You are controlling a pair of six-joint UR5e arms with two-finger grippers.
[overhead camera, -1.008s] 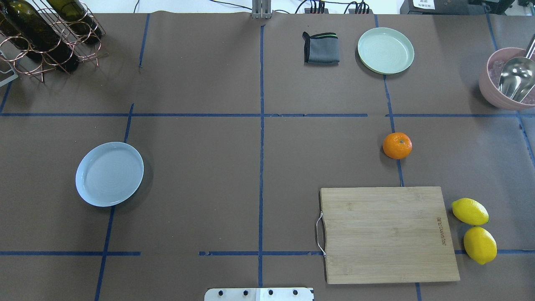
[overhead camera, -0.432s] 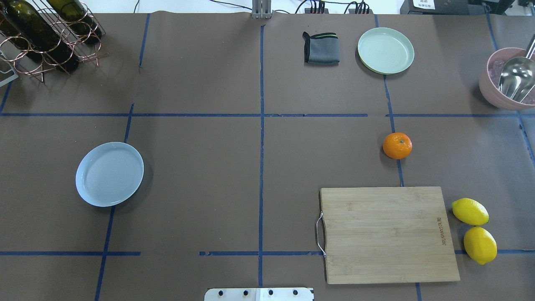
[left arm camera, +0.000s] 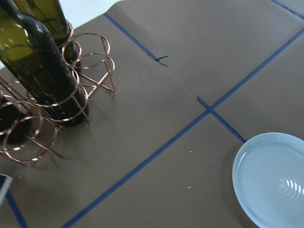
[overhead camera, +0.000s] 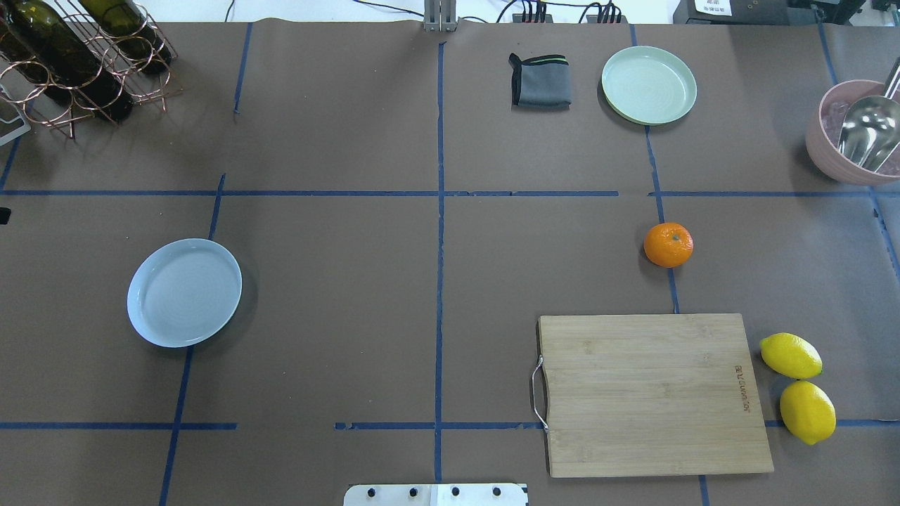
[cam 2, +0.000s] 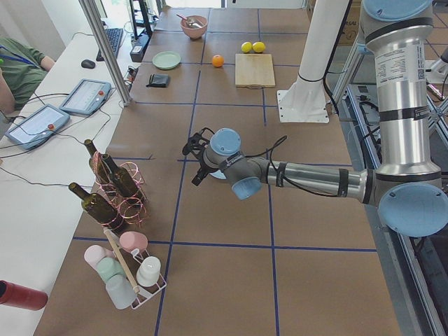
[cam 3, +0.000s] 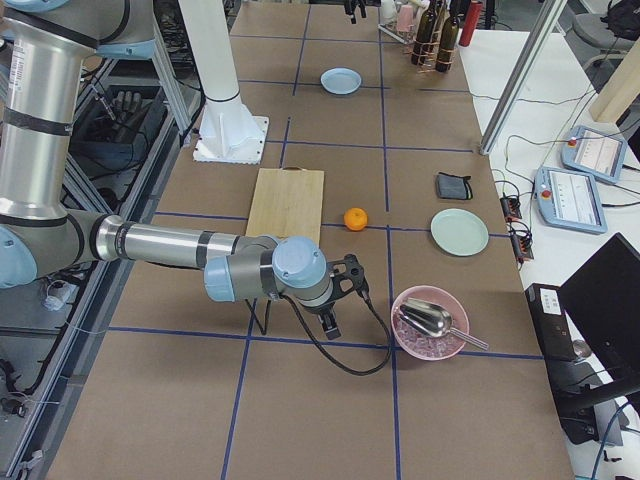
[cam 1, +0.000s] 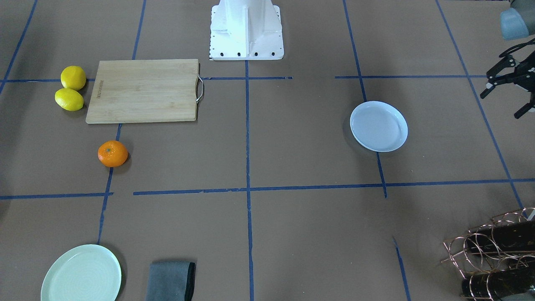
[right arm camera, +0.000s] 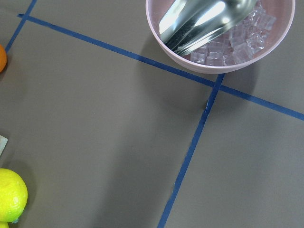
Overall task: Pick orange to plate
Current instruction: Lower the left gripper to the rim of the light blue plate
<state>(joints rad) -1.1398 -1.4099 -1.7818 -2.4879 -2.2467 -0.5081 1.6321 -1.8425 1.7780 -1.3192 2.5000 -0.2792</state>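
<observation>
The orange (overhead camera: pixel 668 244) rests on the brown table to the right of centre, beyond the cutting board; it also shows in the front view (cam 1: pixel 113 153) and at the left edge of the right wrist view (right arm camera: pixel 1 58). The white, faintly bluish plate (overhead camera: pixel 184 292) sits empty on the left half (cam 1: pixel 378 126) (left arm camera: pixel 270 180). My left gripper (cam 1: pixel 501 102) hovers open and empty off the plate's outer side, near the wine rack. My right gripper (cam 3: pixel 350 312) hangs near the pink bowl, well short of the orange; it is open.
A wooden cutting board (overhead camera: pixel 654 393) lies front right with two lemons (overhead camera: pixel 791 355) beside it. A mint-green plate (overhead camera: pixel 648 85) and a grey cloth (overhead camera: pixel 540 80) sit at the far right. A pink bowl (overhead camera: pixel 823 151) holds ice and a scoop. A bottle rack (overhead camera: pixel 77 63) stands far left.
A small dark tip of the left gripper has come into the overhead view at its left edge. The orange, the plate and everything else stay where they were.
</observation>
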